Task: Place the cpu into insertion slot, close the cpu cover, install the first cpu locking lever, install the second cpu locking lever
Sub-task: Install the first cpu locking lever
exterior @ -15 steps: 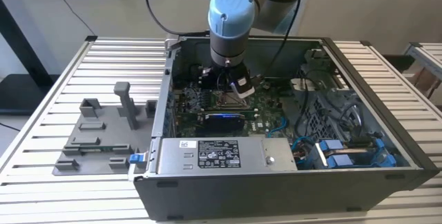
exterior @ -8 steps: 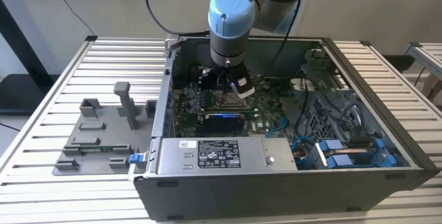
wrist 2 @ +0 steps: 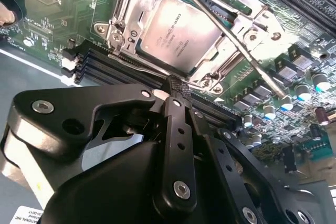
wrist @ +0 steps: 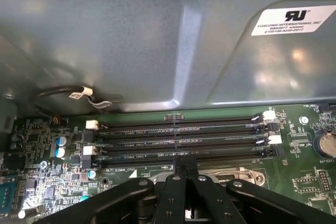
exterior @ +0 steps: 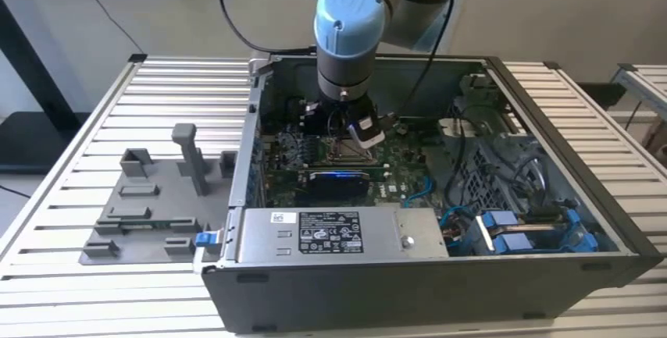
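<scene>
— end effector [wrist 2: 176, 88]: fingers pressed together, nothing pinched between them, tip over the memory slots [wrist 2: 105, 65], just beside the insertion slot [wrist 2: 124, 24].
— and the cpu [wrist 2: 176, 27]?
— already seated in that slot, with the cpu cover [wrist 2: 212, 51] seemingly down around it.
— levers?
— one thin locking lever [wrist 2: 231, 40] slanting free above the cpu; judged unlatched, both lever steps left.
— farther out?
— open computer case [exterior: 438, 275] on the worktop [exterior: 156, 104], holding the green board [exterior: 401, 162] and blue cables [exterior: 464, 215].
</scene>
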